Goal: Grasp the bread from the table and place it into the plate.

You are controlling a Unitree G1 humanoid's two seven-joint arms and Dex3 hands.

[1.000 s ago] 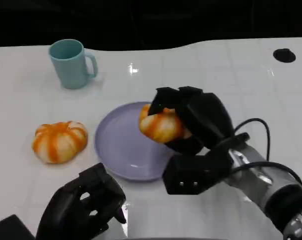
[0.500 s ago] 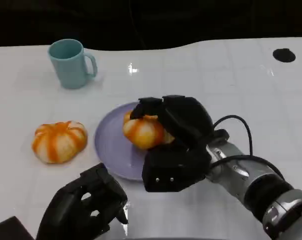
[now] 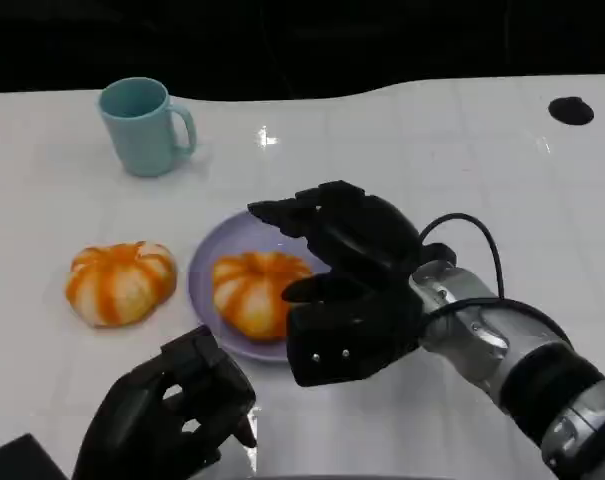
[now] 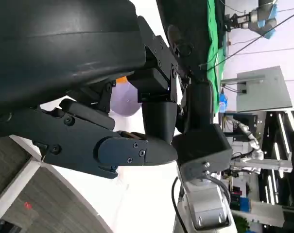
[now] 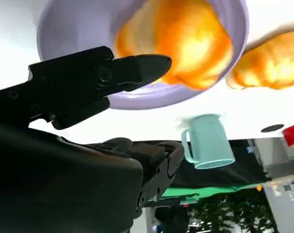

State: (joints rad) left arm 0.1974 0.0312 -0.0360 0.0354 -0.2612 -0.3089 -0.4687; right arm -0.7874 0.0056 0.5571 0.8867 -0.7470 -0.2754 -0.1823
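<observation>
I see the bread (image 3: 254,291) lying in the plate (image 3: 214,258), toward the side nearest me, and my right hand (image 3: 344,283) sits just beside it on the right with its fingers (image 3: 292,214) spread wide and holding nothing; they arch over the far side of the plate, apart from the bread as far as I can tell. So the bread lies to the left of my palm and slightly under the fingertips, which means any way out should go up and to the right, I judge. The bread is a round, ribbed bun with no real long axis; its domed top faces up. My left hand (image 3: 170,418) rests low near the table edge, fingers curled in on nothing. A second bun (image 3: 118,281) sits on the table left of the plate, and a mug (image 3: 142,127) stands beyond
</observation>
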